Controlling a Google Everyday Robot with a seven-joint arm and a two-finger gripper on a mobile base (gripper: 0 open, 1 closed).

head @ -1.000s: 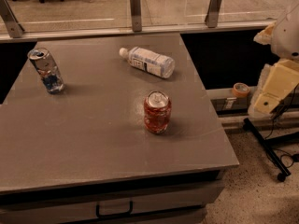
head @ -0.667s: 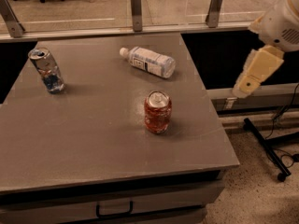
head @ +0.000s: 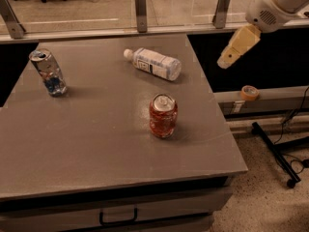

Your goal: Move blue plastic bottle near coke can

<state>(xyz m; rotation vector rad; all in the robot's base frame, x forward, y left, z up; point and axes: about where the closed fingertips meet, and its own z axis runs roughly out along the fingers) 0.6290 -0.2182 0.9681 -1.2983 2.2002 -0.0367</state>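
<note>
The blue plastic bottle (head: 153,64) lies on its side at the back of the grey table (head: 96,139), its white cap pointing left. The coke can (head: 163,115), red and dented with a silver top, stands upright in front of it, a short gap between them. My gripper (head: 231,57) hangs in the air beyond the table's right edge, to the right of the bottle and above table height. It holds nothing.
A slim silver-and-blue can (head: 48,72) stands at the table's left side. A glass railing with metal posts (head: 140,6) runs behind the table. A tape roll (head: 249,92) sits on a ledge at the right. Black stand legs (head: 280,153) lie on the floor.
My arm has swung left and back, from the right edge of the view toward the table. The bottle and both cans have not moved.
</note>
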